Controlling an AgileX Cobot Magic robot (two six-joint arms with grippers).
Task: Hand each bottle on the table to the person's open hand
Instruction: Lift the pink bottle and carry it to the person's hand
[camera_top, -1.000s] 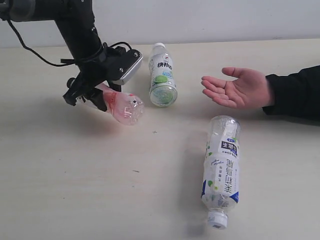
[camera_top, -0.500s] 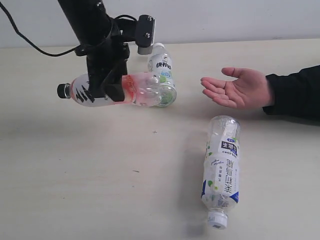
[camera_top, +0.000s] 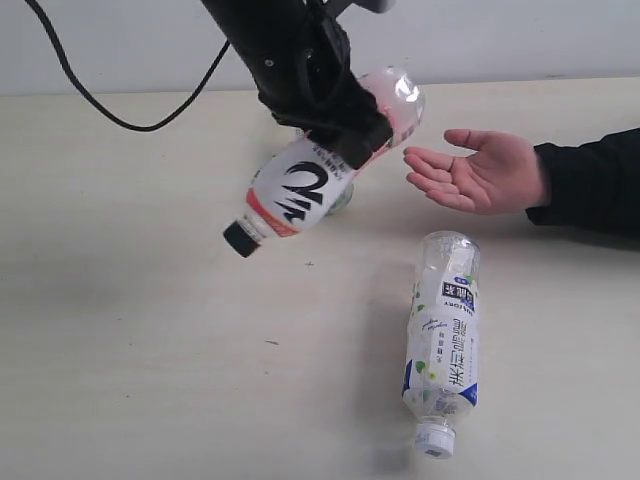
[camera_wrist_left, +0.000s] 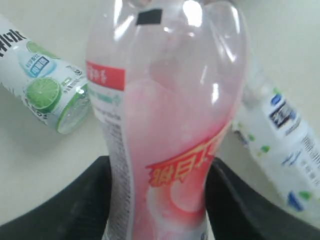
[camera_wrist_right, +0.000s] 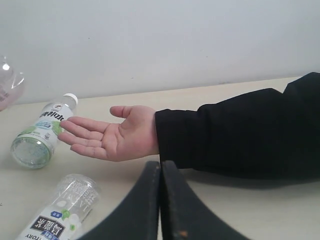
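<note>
Pinching a pink-tinted clear plastic bottle with black cap between the black left gripper jaws, upper centre, tilting it cap-down over the pale beige tabletop, base pointing at the bare open hand on the right. Pressing the black right gripper jaws together. Leaving the blue-labelled white-capped clear bottle lying lower right.

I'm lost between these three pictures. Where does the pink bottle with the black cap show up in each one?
Exterior view: pink bottle held in the air, upper middle, tilted cap-down, base near the person's open hand.
Left wrist view: it fills the centre, between the left gripper's fingers.
Right wrist view: only its clear base peeks in at the edge.
Shared landmark: the blue-label bottle lying on the table, in all three.
</note>
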